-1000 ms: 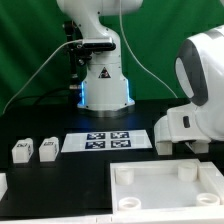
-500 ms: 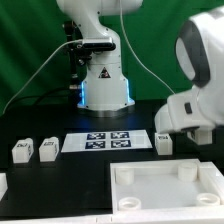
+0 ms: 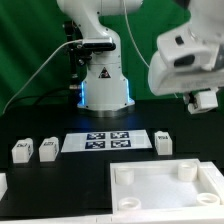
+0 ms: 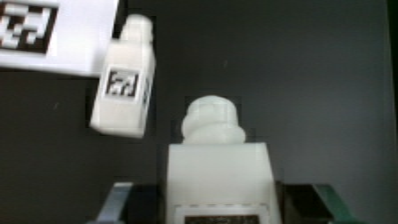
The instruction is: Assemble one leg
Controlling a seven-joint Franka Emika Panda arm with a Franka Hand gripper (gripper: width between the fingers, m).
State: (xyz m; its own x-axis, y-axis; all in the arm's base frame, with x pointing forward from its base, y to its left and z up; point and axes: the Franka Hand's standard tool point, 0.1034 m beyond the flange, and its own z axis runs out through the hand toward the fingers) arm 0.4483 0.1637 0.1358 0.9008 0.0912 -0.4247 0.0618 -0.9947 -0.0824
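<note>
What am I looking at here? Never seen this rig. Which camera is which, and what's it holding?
It is one robot arm mounted at the back of a black table, with a two-finger gripper. The wide picture comes from a camera standing off the arm. The close picture comes from a camera on the wrist, looking past the fingers. The gripper is up in the air, shut on a small white leg. On the table are a spare leg beside the marker board, two others at the exterior view's left, and a big white tray with corner posts.
</note>
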